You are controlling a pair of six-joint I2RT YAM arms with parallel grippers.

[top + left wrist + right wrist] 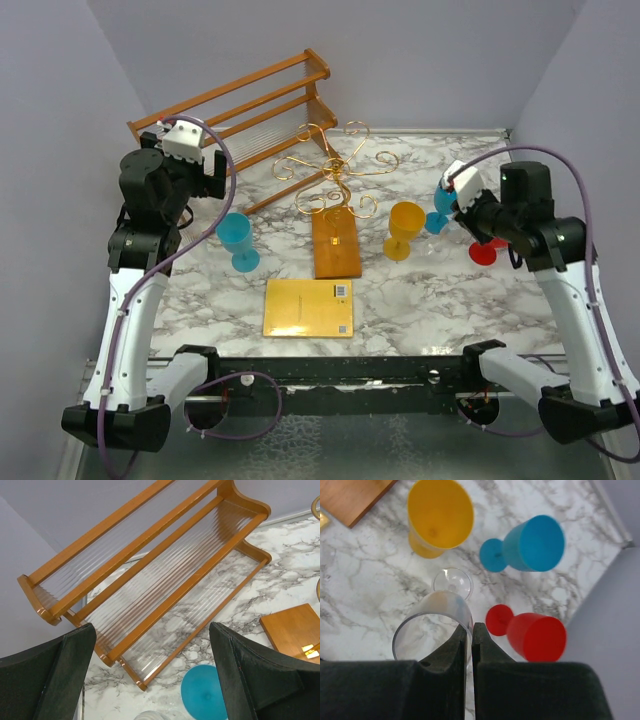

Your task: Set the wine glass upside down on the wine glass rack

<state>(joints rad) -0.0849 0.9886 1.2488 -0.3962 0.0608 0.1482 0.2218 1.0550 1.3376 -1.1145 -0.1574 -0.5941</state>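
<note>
My right gripper [471, 629] is shut on the rim of a clear wine glass [432, 622], one finger inside the bowl and one outside. The glass's mouth faces the camera and its round foot [452, 582] points down at the marble. I cannot tell whether the foot touches the table. In the top view the right gripper [455, 195] is at the right, well apart from the gold wire rack [335, 170] on its brown wooden base [336, 243]. My left gripper [150, 680] is open and empty above the table's back left [205, 175].
A slatted two-tier wooden shelf [240, 110] stands at the back left. A blue glass [238, 240] stands left of the rack. A yellow glass [440, 515], a blue glass [532, 545] and a red glass [532, 635] surround the right gripper. A flat yellow box [309, 307] lies near the front.
</note>
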